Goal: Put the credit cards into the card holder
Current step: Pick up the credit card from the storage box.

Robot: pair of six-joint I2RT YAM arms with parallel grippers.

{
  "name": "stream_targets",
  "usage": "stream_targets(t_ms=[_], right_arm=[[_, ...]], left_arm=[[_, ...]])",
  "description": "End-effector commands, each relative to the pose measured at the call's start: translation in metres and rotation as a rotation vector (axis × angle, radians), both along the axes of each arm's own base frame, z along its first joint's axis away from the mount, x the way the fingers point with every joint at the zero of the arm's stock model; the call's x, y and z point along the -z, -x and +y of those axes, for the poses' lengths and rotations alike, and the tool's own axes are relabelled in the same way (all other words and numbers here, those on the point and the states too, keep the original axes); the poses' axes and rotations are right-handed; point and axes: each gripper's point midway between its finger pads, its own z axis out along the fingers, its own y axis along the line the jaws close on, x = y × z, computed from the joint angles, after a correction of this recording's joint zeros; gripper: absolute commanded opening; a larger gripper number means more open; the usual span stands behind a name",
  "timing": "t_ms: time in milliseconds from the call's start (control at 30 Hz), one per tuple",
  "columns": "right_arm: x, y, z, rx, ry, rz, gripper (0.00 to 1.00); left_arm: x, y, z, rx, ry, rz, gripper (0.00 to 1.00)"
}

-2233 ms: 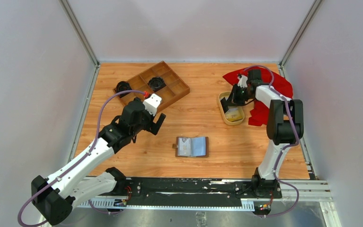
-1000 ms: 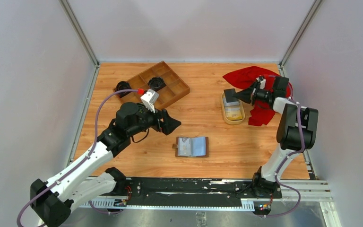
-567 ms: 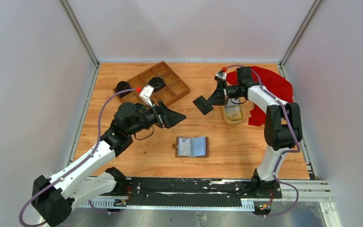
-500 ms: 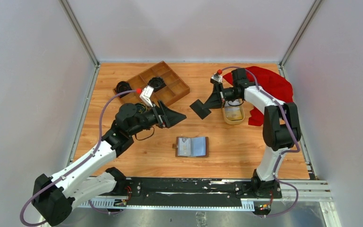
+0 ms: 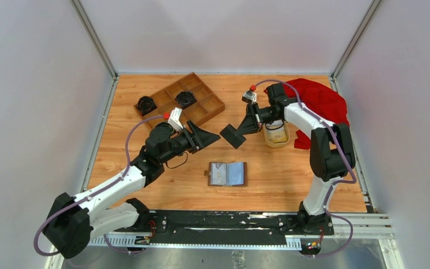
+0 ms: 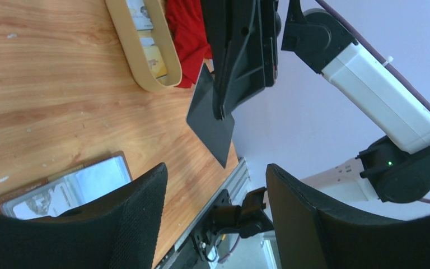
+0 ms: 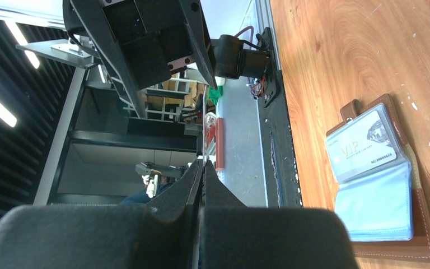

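One dark card (image 5: 233, 136): clamped in the right hand (image 5: 246, 126), held up off the table (image 5: 291, 180) between the yellow dish (image 6: 130, 53) and the left hand; not in any pocket yet.
Right hand: fingers pressed together on one end of the dark card.
Left hand (image 6: 215, 174): fingers apart, nothing between them, aimed at the dark card's free end; near it, not touching.
Card holder (image 5: 228, 174): lying open and flat on the table toward the near edge, apart from both hands.
Done so far: one whitish card (image 7: 364, 148) sits in a pocket of the card holder. The blue-grey pocket next to it looks empty.
Left to do: the dark card has to reach a pocket, and the loose cards (image 6: 154, 56) in the yellow dish have to follow.
Stage, my reading: early to middle. The pose looks like a pass of the dark card from right hand to left, though that is a guess.
Count, cards: one dark in the air and one whitish pocketed. At least two are in the dish, but I cannot tell the exact number, as they overlap.
Count, card holder: one.
Count, yellow dish: one, just beside the red cloth (image 5: 322, 98).
Count, red cloth: one, bunched at the far right of the table.
Count, wooden tray (image 5: 201, 112): one, with several compartments, at the far left.
Count, black round pieces: three, all in compartments of the tray (image 5: 145, 105).
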Motion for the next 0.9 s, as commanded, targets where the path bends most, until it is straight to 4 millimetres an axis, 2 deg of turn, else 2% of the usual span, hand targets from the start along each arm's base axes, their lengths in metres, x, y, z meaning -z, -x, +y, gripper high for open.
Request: stream_targets(t_ms=[0, 100, 367, 567, 633, 733, 800, 867], right_arm=[[-0.037, 0.024, 0.000, -0.103, -0.154, -0.008, 0.00], [-0.037, 0.025, 0.001, -0.107, -0.156, -0.013, 0.00], [-0.038, 0.031, 0.004, -0.122, -0.158, -0.021, 0.00], [-0.036, 0.031, 0.005, -0.125, -0.157, -0.014, 0.00], [-0.036, 0.031, 0.006, -0.126, -0.157, -0.014, 0.00], [-0.035, 0.032, 0.006, -0.128, -0.157, -0.015, 0.01], [-0.035, 0.032, 0.006, -0.129, -0.159, -0.020, 0.10], [-0.036, 0.032, 0.006, -0.128, -0.164, -0.036, 0.32]], left_arm=[[-0.013, -0.015, -0.007, -0.023, 0.096, -0.035, 0.64], [-0.014, -0.021, -0.013, -0.012, 0.140, -0.028, 0.54], [-0.008, -0.028, -0.027, 0.027, 0.210, -0.023, 0.43], [-0.006, -0.028, -0.029, 0.040, 0.225, -0.034, 0.28], [-0.003, -0.028, -0.030, 0.046, 0.217, -0.036, 0.20], [-0.001, -0.026, -0.031, 0.063, 0.211, -0.047, 0.00], [-0.001, -0.024, -0.031, 0.078, 0.205, -0.065, 0.00], [0.002, -0.023, -0.030, 0.088, 0.180, -0.083, 0.00]])
